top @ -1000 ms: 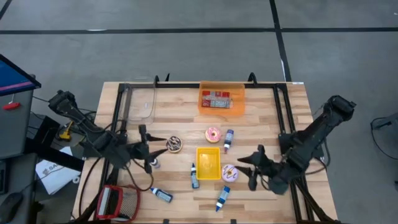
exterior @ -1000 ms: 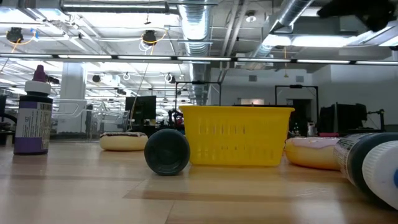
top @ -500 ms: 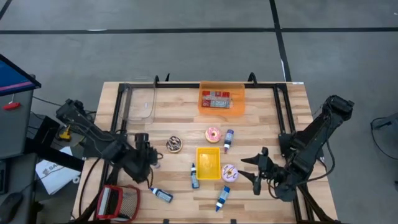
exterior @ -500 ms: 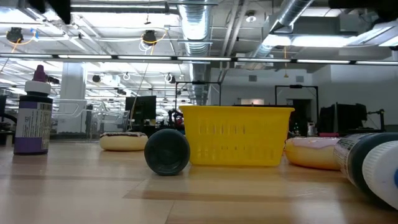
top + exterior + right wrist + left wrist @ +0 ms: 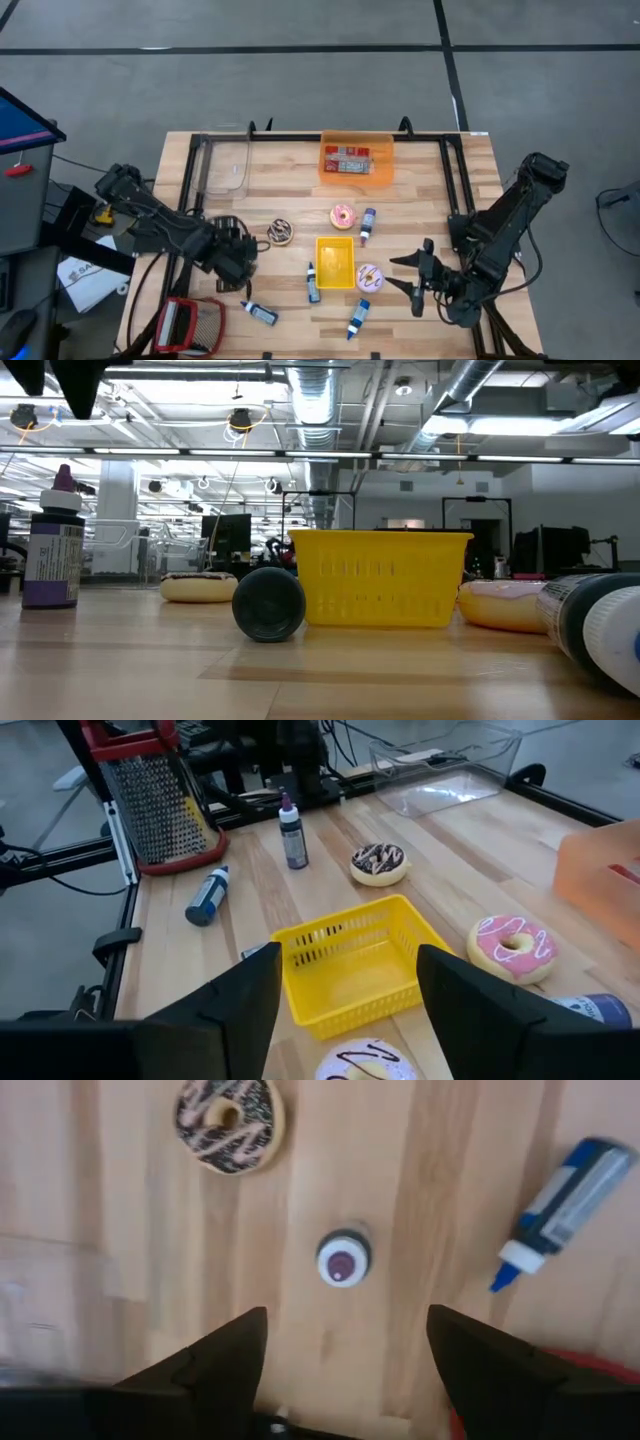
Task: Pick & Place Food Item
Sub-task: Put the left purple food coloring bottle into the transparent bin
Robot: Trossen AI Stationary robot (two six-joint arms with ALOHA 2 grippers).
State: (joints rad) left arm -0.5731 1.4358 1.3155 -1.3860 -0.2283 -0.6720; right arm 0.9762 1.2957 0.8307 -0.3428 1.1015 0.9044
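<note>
Three doughnuts and five small bottles are counted — scattered around one yellow basket. One orange bin, one clear container and one red grater are also seen.

Left end effector and right end effector both spread wide, empty, high over the table's near half.

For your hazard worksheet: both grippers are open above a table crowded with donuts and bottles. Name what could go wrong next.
1. The left gripper hangs open over an upright bottle; coming down, it may tip it.
2. The right gripper hangs open by the white donut, close to the yellow basket and a lying bottle; a finger may nudge either.
</note>
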